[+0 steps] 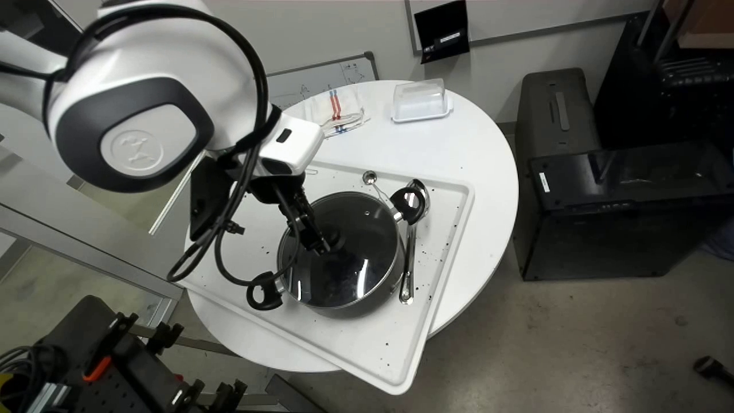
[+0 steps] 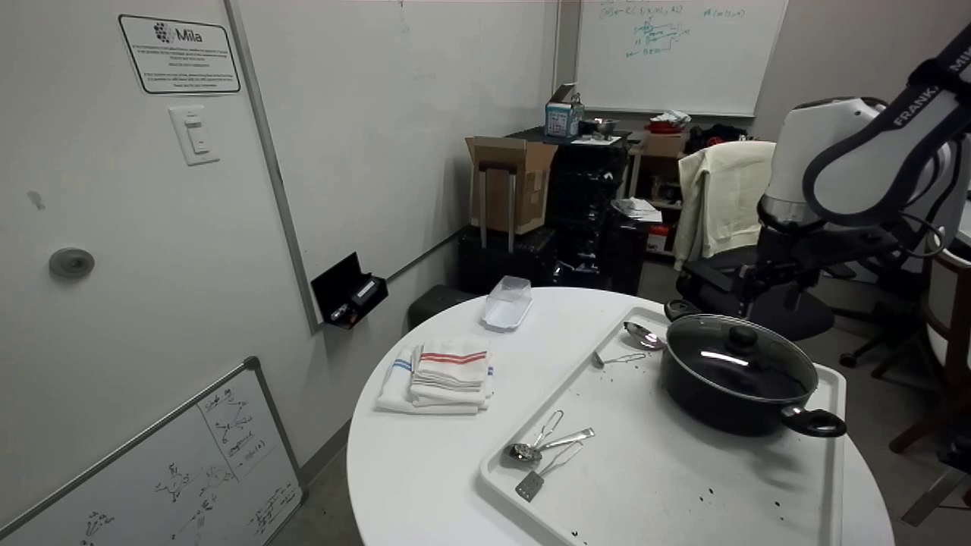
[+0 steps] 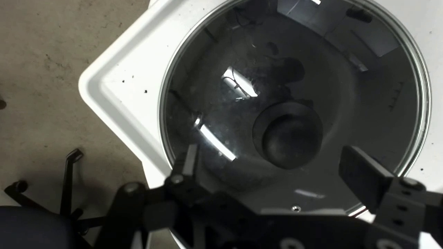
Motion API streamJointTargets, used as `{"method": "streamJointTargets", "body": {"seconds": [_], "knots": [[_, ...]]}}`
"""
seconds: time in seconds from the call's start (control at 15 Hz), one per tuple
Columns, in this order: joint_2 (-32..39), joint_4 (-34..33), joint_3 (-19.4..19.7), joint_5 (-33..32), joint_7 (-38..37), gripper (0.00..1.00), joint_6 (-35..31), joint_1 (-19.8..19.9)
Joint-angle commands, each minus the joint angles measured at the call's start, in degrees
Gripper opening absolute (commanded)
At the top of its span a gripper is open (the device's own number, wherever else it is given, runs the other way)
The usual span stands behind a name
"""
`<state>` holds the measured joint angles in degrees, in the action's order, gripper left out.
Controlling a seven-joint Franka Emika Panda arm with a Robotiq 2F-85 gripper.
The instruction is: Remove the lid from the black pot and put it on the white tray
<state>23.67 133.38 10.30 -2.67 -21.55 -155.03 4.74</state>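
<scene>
Hanging with nothing held, the gripper [image 3: 270, 150] has its fingers [image 3: 360, 171] spread wide. Below it, not touching, is the round dark knob [image 3: 292, 141], roughly facing the gap; the descent probably hinges on that. Farther down, the lid [image 2: 724, 369] covers the black pot [image 2: 721, 413] on the white tray [image 2: 645, 462].

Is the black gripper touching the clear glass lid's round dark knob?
Apart: the wrist view shows the gripper open, lid visible between knob and each finger.
</scene>
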Motion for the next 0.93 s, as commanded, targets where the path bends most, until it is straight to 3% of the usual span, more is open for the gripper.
{"method": "streamJointTargets", "body": {"seconds": [0.0, 0.87], "knots": [[4.33, -2.99, 1.32, 0.94, -1.15, 1.0, -2.36, -2.2], [10.6, -7.72, 2.06, 2.09, -0.9, 1.0, -2.34, -5.2]]}}
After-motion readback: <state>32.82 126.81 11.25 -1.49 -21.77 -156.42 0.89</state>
